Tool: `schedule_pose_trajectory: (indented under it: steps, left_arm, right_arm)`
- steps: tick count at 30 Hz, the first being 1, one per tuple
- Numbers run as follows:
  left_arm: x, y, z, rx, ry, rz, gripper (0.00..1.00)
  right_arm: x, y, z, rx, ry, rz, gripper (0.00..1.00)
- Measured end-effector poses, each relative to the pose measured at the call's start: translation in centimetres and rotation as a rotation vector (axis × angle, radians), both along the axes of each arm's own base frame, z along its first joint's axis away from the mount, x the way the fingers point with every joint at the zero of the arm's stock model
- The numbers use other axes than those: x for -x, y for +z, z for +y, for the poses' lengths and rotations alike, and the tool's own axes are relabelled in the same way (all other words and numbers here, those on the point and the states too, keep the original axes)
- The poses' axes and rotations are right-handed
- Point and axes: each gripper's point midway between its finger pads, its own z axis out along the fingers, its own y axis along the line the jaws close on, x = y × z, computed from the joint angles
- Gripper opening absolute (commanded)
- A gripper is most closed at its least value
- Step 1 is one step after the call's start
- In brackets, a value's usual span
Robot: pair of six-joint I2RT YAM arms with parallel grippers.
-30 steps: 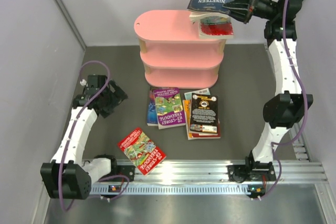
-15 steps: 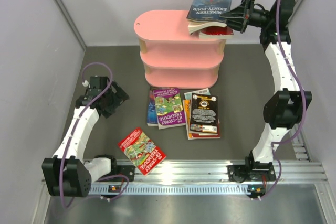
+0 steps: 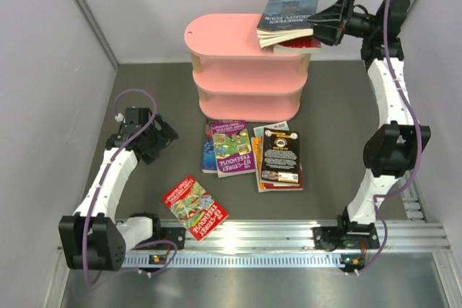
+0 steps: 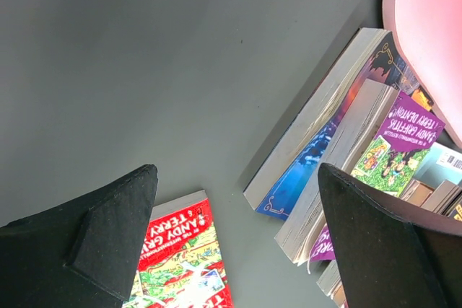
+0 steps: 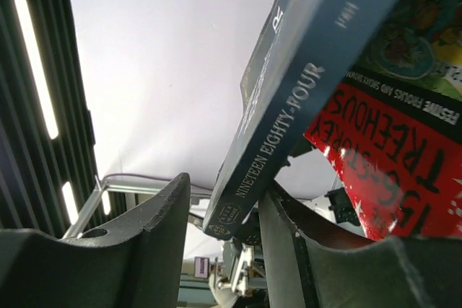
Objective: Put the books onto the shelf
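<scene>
The pink shelf stands at the back of the table. On the right end of its top board lies a red Treehouse book, and the dark blue Nineteen Eighty-Four rests tilted over it. My right gripper is at that book's right edge. In the right wrist view the spine sits between parted jaws, with a gap on the left side. My left gripper hovers open over the table, left of the book pile. A red Treehouse book lies alone near the front.
In the left wrist view, a blue book and a purple-green one are stacked beside the shelf's foot, and the red book lies below the open gripper. Grey walls close in on both sides.
The right arm lowered the dark blue book from above onto the red book on the shelf top, then its jaws parted. The left arm shifted only slightly.
</scene>
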Motion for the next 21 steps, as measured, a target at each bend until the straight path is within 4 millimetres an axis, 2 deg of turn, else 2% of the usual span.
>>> schedule_pose_trajectory:
  steps: [5, 12, 13, 16, 20, 21]
  left_arm:
    - [-0.3, 0.2, -0.1, 0.006, 0.001, -0.012, 0.98]
    - [-0.5, 0.0, -0.2, 0.011, 0.002, -0.009, 0.98]
    - [-0.5, -0.2, -0.2, 0.013, 0.001, -0.004, 0.98]
    - [-0.5, -0.5, -0.3, 0.016, -0.002, 0.008, 0.98]
    - [-0.6, -0.5, -0.3, 0.016, -0.002, 0.011, 0.98]
    - [-0.6, -0.5, -0.3, 0.017, -0.002, 0.011, 0.98]
  right_arm:
    - [-0.6, 0.0, -1.7, -0.002, -0.039, 0.005, 0.44]
    - [-1.0, -0.1, -4.7, -0.006, -0.108, 0.026, 0.62]
    - [-0.8, -0.2, -4.7, -0.006, -0.110, 0.034, 0.68]
    - [-0.4, -0.3, -4.8, 0.006, -0.115, 0.034, 0.70]
    - [0.4, -0.2, -3.8, 0.020, -0.099, 0.023, 0.71]
    - [0.6, -0.3, -3.5, 0.024, -0.096, 0.023, 0.76]
